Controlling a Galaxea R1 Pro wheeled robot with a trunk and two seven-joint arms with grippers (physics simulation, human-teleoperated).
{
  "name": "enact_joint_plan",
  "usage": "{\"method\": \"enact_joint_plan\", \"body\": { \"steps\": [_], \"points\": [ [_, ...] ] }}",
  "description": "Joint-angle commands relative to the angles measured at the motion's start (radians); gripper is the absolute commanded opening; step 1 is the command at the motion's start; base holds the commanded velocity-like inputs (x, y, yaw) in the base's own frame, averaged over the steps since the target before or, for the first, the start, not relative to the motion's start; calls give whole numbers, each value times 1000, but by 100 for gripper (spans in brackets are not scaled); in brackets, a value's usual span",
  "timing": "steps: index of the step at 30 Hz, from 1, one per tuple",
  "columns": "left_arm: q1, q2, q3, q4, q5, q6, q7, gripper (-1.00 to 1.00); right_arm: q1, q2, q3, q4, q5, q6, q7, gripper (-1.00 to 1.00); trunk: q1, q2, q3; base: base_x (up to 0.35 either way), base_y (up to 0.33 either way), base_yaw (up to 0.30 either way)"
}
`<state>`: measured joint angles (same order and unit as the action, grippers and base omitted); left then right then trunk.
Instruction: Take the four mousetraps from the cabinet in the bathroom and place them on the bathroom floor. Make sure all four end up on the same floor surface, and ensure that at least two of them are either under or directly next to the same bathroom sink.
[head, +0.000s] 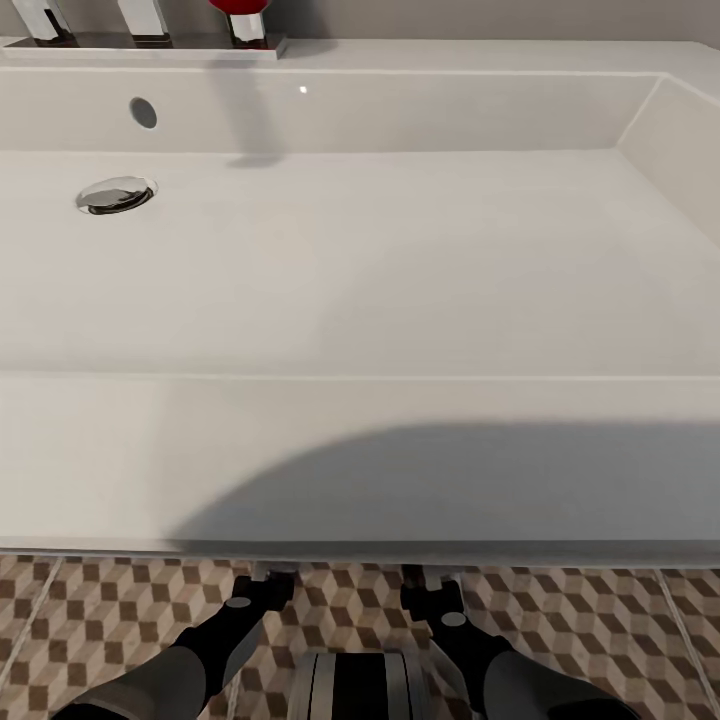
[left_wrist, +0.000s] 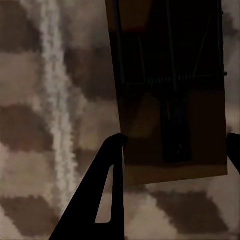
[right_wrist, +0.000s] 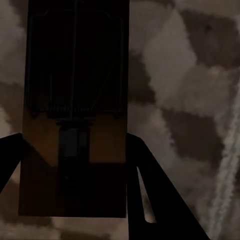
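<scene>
Nearest the lens, at six o'clock in the head view: two dark arms reaching forward and down, with the left gripper (head: 262, 592) and the right gripper (head: 432, 596) tucked just under the front lip of the wide white rectangular sink (head: 360, 470). Probably so placed because the task wants traps beneath or beside that basin.

Below the lip, from five to seven o'clock: brown, beige and white cube-patterned bathroom floor (head: 90, 620) with pale grout lines.

In the left wrist view: left gripper (left_wrist: 172, 150) closed to board width on a flat tan wooden mousetrap (left_wrist: 150, 110), black fingers against both long edges, tiles blurred behind. In the right wrist view, likewise: right gripper (right_wrist: 75, 150) clamped on a second tan wooden mousetrap (right_wrist: 75, 75).

Each board rectangular and deeply shadowed, with dark wire frame and coiled spring across the middle. Resting on the tiles or just above them: impossible to tell.

At ten o'clock in the basin: small round chrome drain (head: 115, 194).
</scene>
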<state>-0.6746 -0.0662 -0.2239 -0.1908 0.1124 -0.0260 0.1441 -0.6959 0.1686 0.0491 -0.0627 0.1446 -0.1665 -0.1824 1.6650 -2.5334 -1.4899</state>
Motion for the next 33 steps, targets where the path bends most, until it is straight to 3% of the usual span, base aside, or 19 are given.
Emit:
{"method": "enact_joint_plan", "body": {
  "steps": [1, 17, 25, 33],
  "points": [
    [0, 0, -9, 1, 9, -2, 8, -100, -1, 0, 4, 1, 4, -2, -4, -100, 0, 0, -1, 0, 0, 0],
    [0, 0, -9, 1, 9, -2, 8, -100, -1, -1, 1, 1, 4, -4, 0, -100, 0, 0, -1, 0, 0, 0],
    [0, 0, -9, 1, 8, -2, 8, -100, -1, 0, 3, -1, -38, -3, 1, -100, 0, 0, -1, 0, 0, 0],
    [0, 1, -9, 0, 7, -5, 8, -100, -1, -5, 3, -1, -45, -2, 1, -100, 0, 0, -1, 0, 0, 0]
  ]
}}
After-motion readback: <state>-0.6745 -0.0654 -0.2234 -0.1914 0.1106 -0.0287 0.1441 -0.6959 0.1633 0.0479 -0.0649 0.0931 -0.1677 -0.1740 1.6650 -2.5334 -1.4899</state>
